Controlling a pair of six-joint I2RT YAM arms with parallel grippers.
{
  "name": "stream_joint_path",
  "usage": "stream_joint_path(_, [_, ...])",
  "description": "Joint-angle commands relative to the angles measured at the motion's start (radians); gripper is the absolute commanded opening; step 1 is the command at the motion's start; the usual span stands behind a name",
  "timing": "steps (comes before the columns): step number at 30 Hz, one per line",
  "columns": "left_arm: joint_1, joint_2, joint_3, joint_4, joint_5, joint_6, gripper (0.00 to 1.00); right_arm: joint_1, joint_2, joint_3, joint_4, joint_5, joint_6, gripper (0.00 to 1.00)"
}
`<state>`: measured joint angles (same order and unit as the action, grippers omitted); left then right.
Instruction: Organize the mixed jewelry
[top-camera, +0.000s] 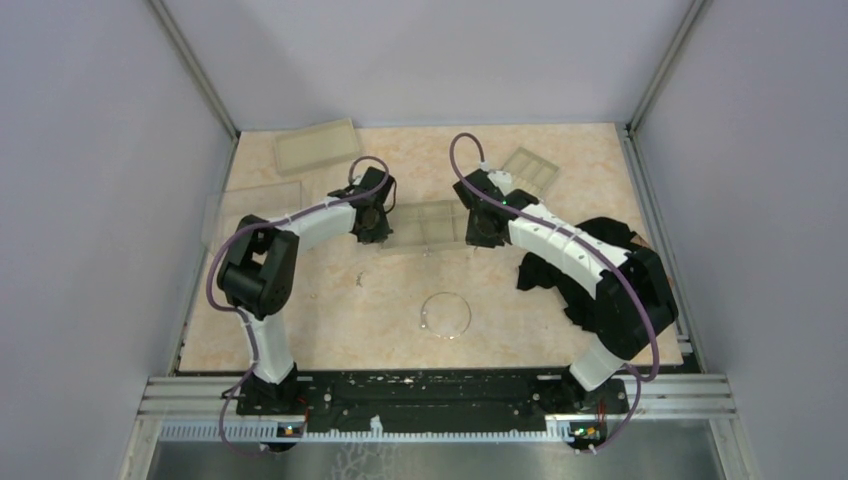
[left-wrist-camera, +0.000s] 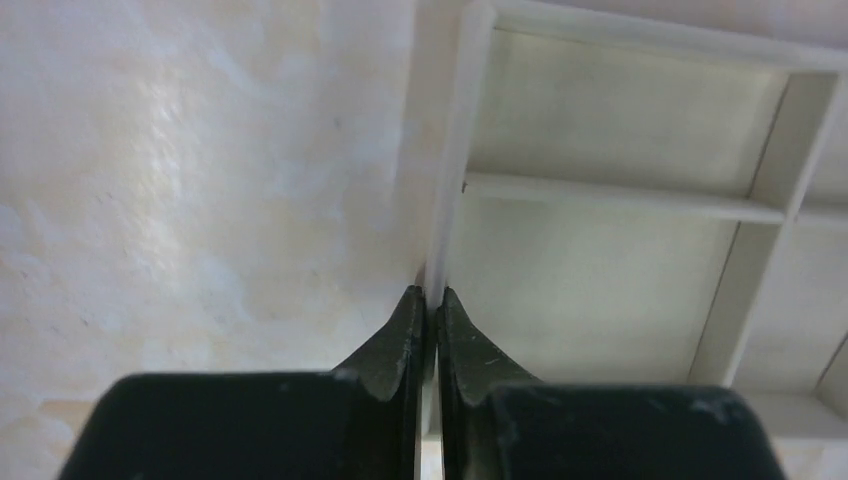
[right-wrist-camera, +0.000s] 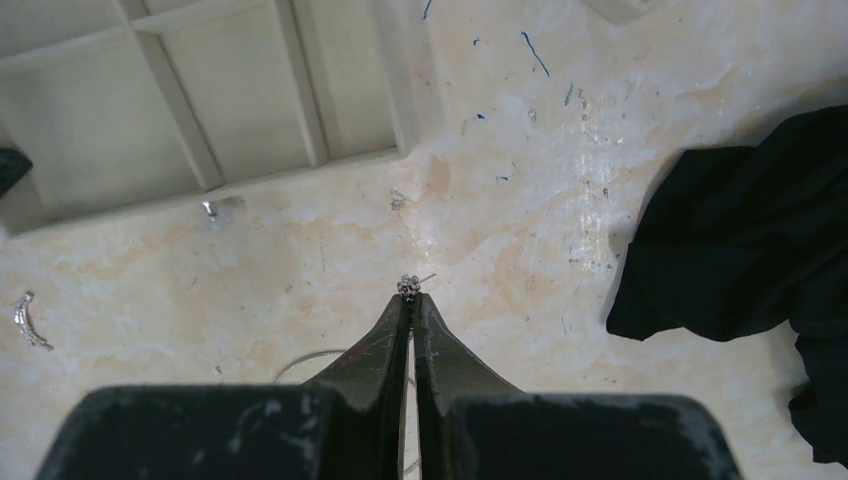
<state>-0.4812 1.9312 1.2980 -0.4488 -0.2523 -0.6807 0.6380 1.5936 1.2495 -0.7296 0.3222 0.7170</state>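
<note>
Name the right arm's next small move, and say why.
Probably shift the right end effector over a compartment of the translucent beige compartment tray: it appears to pinch a tiny silver jewelry bit, and the left end effector clamps the tray's wall.

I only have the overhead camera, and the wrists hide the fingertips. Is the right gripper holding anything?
Observer: Yes. Its wrist camera shows the right gripper shut on a tiny silver piece at the fingertips.
Operator: Is it over the tray yet?
Observer: No. The tips are above bare table, and the tray lies off to one side, apart from them.
Operator: And the left one?
Observer: The left gripper is pinched on the tray's outer side wall, one finger on each side of it.
</note>
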Motion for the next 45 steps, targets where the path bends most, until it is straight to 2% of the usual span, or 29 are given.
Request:
stream_joint_path(1, [-0.055,-0.083,-0.076,0.013,0.050,0.064,0.06,-0.007,-0.033,0.076,0.021,0.008,-0.107,0.00])
stream_joint_path(8, [-0.087,-0.119,-0.113,-0.005,0.068,0.055,0.05,-0.031,0.022,0.118,0.046,-0.055,-0.193,0.00])
stream_joint_path(14, [-0.087,-0.142,-0.112,-0.058,-0.047,0.018,0.02,-0.037,0.077,0.141,0.053,-0.086,-0.211,0.00])
stream_joint_path(21, [-0.074,-0.159,-0.113,-0.062,-0.057,0.060,0.02,-0.039,0.105,0.150,0.095,-0.112,-0.207,0.00])
stream_joint_path(23, [-0.074,-0.150,-0.111,-0.051,-0.035,0.083,0.11,-0.038,0.125,0.155,0.113,-0.122,-0.207,0.00])
stream_joint_path(24, [-0.074,-0.147,-0.109,-0.052,-0.027,0.096,0.21,-0.038,0.140,0.159,0.117,-0.124,-0.209,0.00])
stream_joint_path(28, [-0.073,-0.160,-0.106,-0.068,-0.042,0.117,0.49,-0.038,0.201,0.187,0.132,-0.120,-0.212,0.00])
stream_joint_path(30, [-0.073,-0.176,-0.104,-0.074,-0.046,0.126,0.55,-0.038,0.230,0.201,0.136,-0.119,-0.222,0.00])
stream_joint_path(36, [-0.074,-0.255,-0.076,-0.111,-0.041,0.136,0.66,-0.038,0.308,0.250,0.143,-0.113,-0.222,0.00])
stream_joint_path(38, [-0.073,-0.294,-0.076,-0.115,-0.045,0.140,0.68,-0.039,0.322,0.263,0.145,-0.106,-0.222,0.07])
stream_joint_path(41, [-0.073,-0.344,-0.079,-0.116,-0.051,0.152,0.72,-0.038,0.344,0.286,0.137,-0.103,-0.227,0.25])
stream_joint_path(45, [-0.074,-0.390,-0.071,-0.116,-0.048,0.169,0.77,-0.040,0.347,0.313,0.121,-0.100,-0.241,0.31])
